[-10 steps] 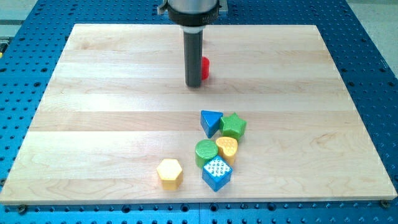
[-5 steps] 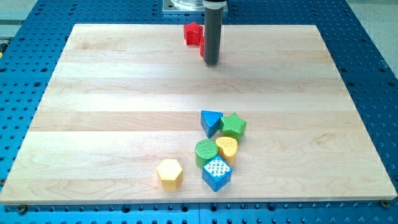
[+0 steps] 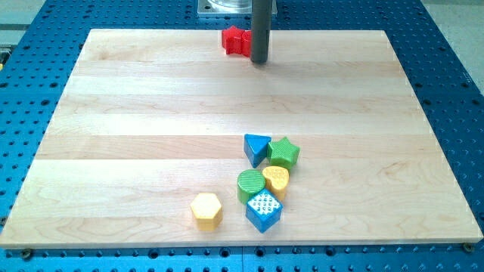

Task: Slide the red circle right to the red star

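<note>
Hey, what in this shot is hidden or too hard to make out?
- Red circle: mostly hidden in the camera view, behind the rod above my tip.
- Arm: cut off by the view's top edge.

The red star [image 3: 234, 39] lies flat on the bench near its top edge, a little left of the middle. Its points show clearly on the view's left side. The red circle is almost wholly hidden behind the dark rod just right of the star; only a red sliver shows, seemingly touching the star.
</note>
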